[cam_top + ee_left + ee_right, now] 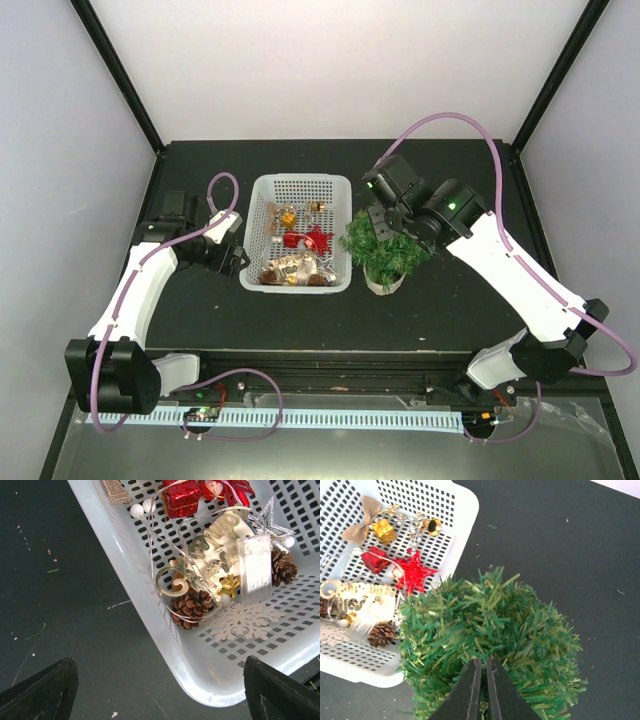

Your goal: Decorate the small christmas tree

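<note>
The small christmas tree (385, 250) is a bushy green fir on a whitish pot base (381, 284), standing just right of the white basket (300, 180). My right gripper (483, 661) is shut, its tips resting among the needles at the top of the tree (520, 625); nothing shows between them. The left gripper (158, 661) is open wide, hovering over the basket's near left corner (200, 680) with nothing in it. In the basket lie a red star (412, 572), a red gift box (180, 497), gold lettering (210, 545), a pine cone (192, 607) and a white snowflake (245, 620).
The basket also holds a gold bell (432, 526), a burlap bow (365, 517) and a wire string of white beads (137, 511). Dark table surface (200, 320) lies round the basket and the tree. White walls close in the left, right and back.
</note>
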